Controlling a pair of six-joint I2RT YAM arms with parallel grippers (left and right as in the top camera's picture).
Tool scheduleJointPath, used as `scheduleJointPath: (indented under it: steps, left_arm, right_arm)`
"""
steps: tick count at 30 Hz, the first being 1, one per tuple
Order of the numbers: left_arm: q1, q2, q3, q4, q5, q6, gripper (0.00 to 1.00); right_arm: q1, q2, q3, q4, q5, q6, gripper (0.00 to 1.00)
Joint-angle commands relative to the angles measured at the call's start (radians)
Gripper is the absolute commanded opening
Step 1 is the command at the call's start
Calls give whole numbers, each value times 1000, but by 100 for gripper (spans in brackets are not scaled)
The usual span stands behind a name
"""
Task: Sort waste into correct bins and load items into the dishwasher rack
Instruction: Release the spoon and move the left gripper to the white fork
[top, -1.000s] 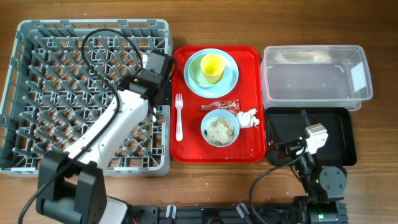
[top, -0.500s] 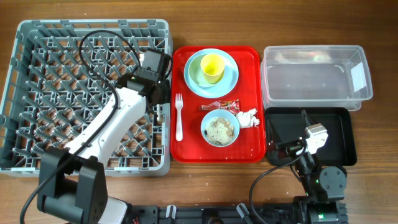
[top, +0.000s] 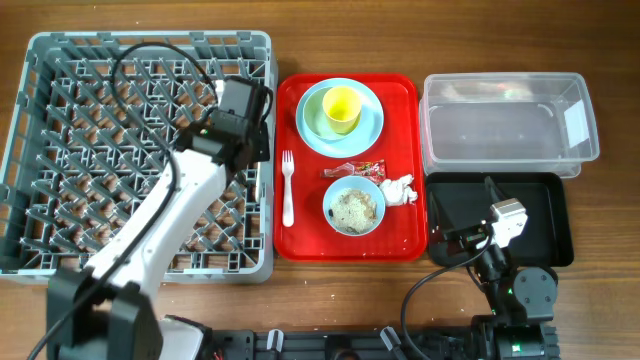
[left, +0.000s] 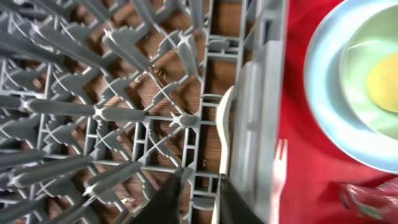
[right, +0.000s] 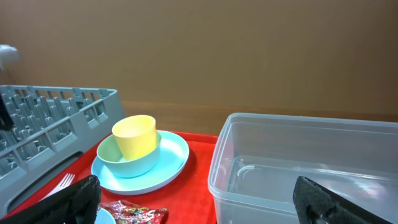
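Fork (top: 288, 187) lies on the red tray (top: 400, 95) mid-table, just beside the dishwasher rack (top: 30, 150) at the left edge. Your left gripper (left: 198, 199) hovers inside the rack's tray-side wall; you cannot tell whether it grips the pale sliver (left: 225, 130) there. Rack loading seems underway; next comes a clean pinch on that fork.

Nothing is reading clearly in any view. The red wrapper (top: 352, 170) on the tray (top: 300, 240) is showing printed marks (too small and blurred to make out), and the white sticker (top: 577, 121) on the clear tub (top: 430, 120) is showing no legible words or numbers.
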Motion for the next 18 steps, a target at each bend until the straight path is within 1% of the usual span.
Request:
scheduleJointPath:
  steps: [1, 3, 4, 7, 9, 11, 12, 15, 17, 18]
  left_arm:
    - [-11, -85, 22, -17, 121, -3, 17]
    - [-26, -118, 22, -43, 234, -11, 15]
    - [-37, -127, 22, -58, 279, -45, 14]
    - [-81, -129, 21, -97, 328, -156, 11]
    - [-120, -123, 21, -108, 328, -184, 10]
    - [-181, -107, 20, -103, 301, -184, 9]
    - [-213, -97, 20, -103, 262, -195, 9]
    - [-286, -57, 15, -110, 152, -272, 11]
    - [-335, -9, 11, -105, 54, -339, 14]
    - [-352, 19, 8, -100, 2, -369, 17]
  right_arm:
    - [2, 1, -1, 5, -2, -3, 100]
    - [2, 1, -1, 5, -2, -3, 100]
    - [2, 1, -1, 5, -2, -3, 100]
    - [2, 1, -1, 5, -2, -3, 100]
    - [1, 1, -1, 5, -2, -3, 100]
    - [2, 1, -1, 5, -2, -3, 100]
    - [2, 1, -1, 5, -2, -3, 100]
    - [2, 1, -1, 5, -2, -3, 100]
    - [2, 1, -1, 5, -2, -3, 100]
    - [1, 1, -1, 5, -2, -3, 100]
